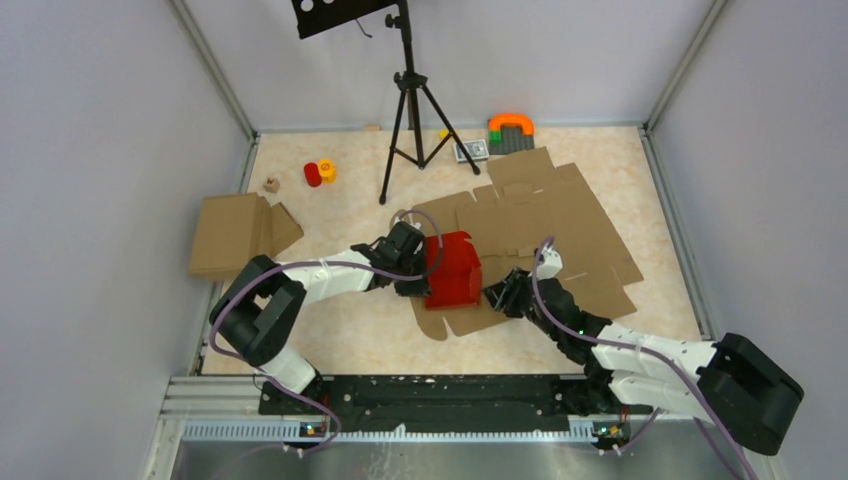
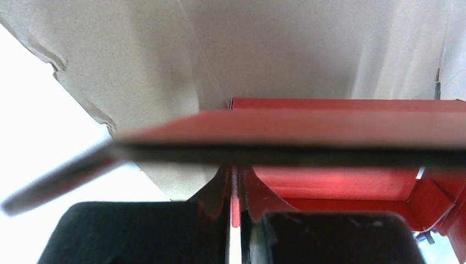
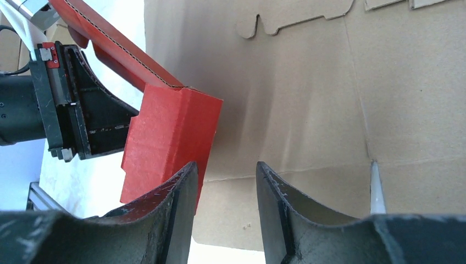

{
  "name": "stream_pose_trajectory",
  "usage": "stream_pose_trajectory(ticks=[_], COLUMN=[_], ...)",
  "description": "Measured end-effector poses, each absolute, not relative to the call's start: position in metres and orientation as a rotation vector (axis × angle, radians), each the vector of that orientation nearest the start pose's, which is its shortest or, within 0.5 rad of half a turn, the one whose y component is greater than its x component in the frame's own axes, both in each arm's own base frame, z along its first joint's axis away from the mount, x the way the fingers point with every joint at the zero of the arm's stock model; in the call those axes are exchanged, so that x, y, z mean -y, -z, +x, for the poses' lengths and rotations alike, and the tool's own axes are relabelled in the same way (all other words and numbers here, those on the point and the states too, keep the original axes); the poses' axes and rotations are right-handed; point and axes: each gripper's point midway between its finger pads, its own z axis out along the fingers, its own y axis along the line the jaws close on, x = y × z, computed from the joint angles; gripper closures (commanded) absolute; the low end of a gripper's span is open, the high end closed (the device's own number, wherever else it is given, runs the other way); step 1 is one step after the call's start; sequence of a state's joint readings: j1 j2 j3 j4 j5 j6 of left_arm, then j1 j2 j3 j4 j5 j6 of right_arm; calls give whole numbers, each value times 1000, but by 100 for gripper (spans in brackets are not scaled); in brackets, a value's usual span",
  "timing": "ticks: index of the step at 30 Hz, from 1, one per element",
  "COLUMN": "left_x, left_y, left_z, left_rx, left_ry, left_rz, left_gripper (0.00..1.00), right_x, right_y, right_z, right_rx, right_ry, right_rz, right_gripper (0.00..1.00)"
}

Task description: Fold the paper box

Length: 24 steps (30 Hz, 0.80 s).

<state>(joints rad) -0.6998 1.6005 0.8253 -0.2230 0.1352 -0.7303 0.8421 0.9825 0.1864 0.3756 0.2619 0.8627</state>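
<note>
Bright, even light. At my left wrist the table (image 2: 33,137) glares white and the near edge of the paper box (image 2: 329,124) blurs; soft shadows cross the brown cardboard sheet (image 3: 308,110).

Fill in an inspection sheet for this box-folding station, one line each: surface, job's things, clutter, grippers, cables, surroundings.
Surface: pale mottled table; a large flat brown cardboard cut-out lies across its right half.
Job's things: red paper box, apparently partly folded, on the cut-out's near left part.
Clutter: folded brown cardboard at left; red and yellow pieces, wooden block and toy bricks towards the far edge.
Grippers: left gripper shut on a wall of the box; right gripper open beside the box, nothing between its jaws.
Cables: purple cable along each arm, looped at the wrists.
Surroundings: black tripod standing at the far side; grey walls.
</note>
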Motion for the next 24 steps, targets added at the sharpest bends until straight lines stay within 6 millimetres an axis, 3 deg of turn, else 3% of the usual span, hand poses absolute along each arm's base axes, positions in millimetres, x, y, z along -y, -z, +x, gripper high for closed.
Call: stream_pose_trajectory(ticks=[18, 24], left_x=[265, 266], left_y=[-26, -27], left_z=[234, 233], left_rx=[-2725, -2727], left_ry=[666, 678], left_rz=[18, 23], left_gripper=[100, 100], right_x=[-239, -245], right_y=[-92, -81], right_z=[220, 218], right_rx=[-2003, -2044], right_ry=[-970, -994], right_rz=[197, 200], right_gripper=[52, 56])
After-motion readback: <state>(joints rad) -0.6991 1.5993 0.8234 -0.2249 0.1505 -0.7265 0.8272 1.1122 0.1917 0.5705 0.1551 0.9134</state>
